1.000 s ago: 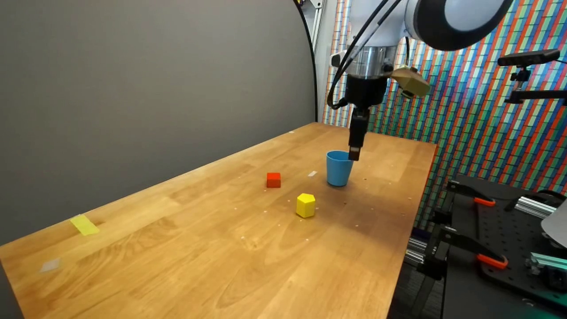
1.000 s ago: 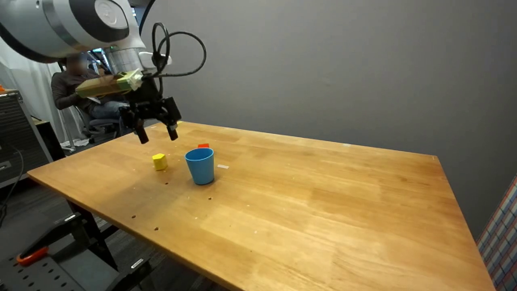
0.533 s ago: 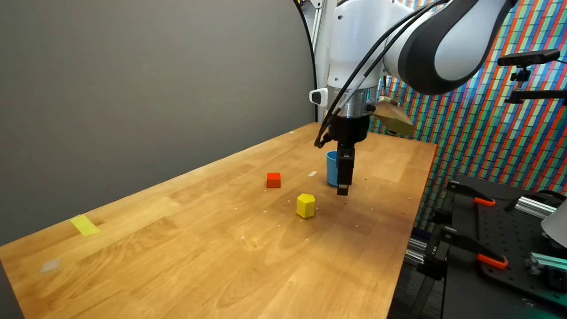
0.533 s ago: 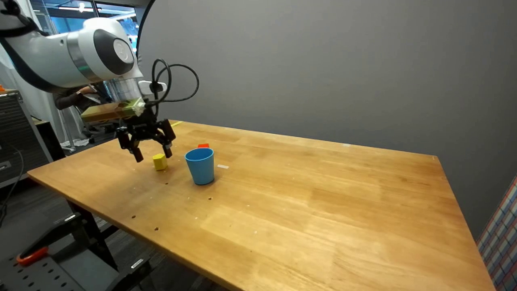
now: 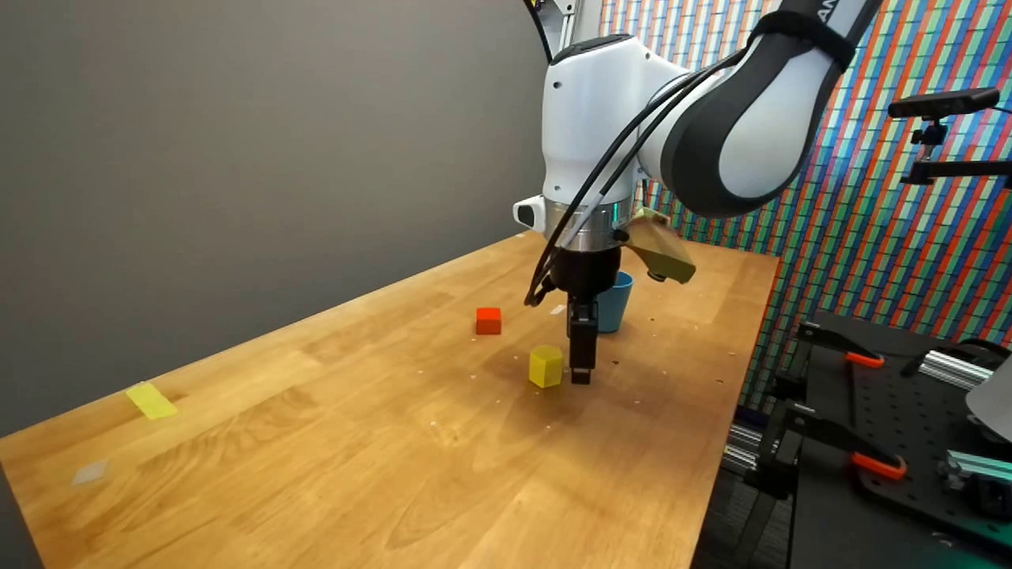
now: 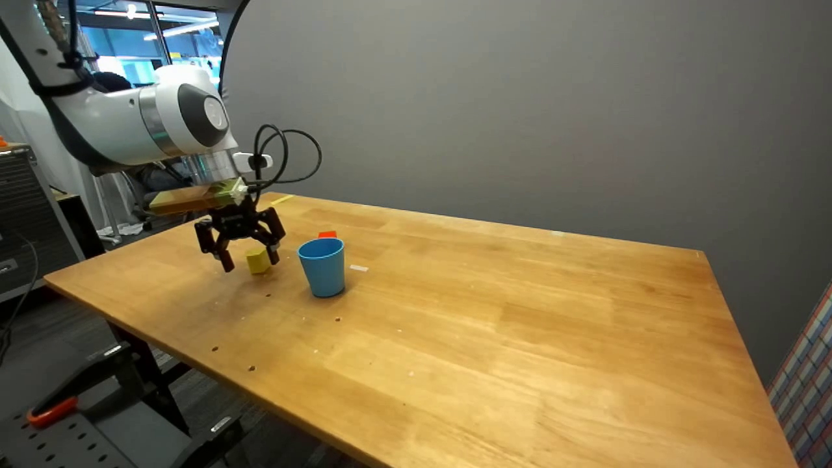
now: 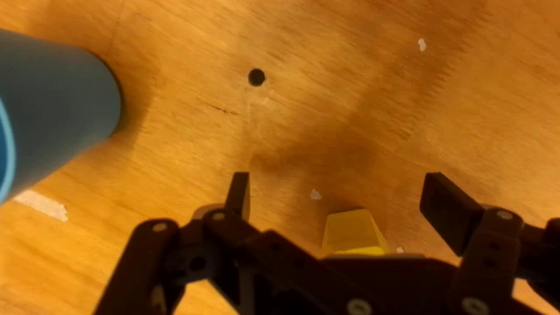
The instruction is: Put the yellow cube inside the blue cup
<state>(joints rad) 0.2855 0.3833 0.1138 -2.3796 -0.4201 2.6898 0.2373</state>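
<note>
The yellow cube (image 5: 545, 369) stands on the wooden table in both exterior views, also here (image 6: 259, 262). It is a small faceted bright block. In the wrist view the yellow cube (image 7: 354, 231) shows between the open fingers, its lower part hidden by the gripper body. My gripper (image 5: 581, 378) is open and low over the table, close to the cube, with its fingers apart in the exterior view (image 6: 251, 264) and in the wrist view (image 7: 341, 194). The blue cup (image 6: 324, 268) stands upright beside it, partly behind the gripper here (image 5: 614, 304), and at the left of the wrist view (image 7: 57, 96).
A small red cube (image 5: 488, 321) lies on the table (image 5: 379, 474) near the yellow cube, partly behind the cup in an exterior view (image 6: 327, 234). A flat yellow scrap (image 5: 151, 401) lies near the table's far edge. Clamps (image 5: 846, 442) hold beside the table edge.
My open gripper has come down and moved away from beside the cup to the yellow cube. The cube and the cup have not moved.
</note>
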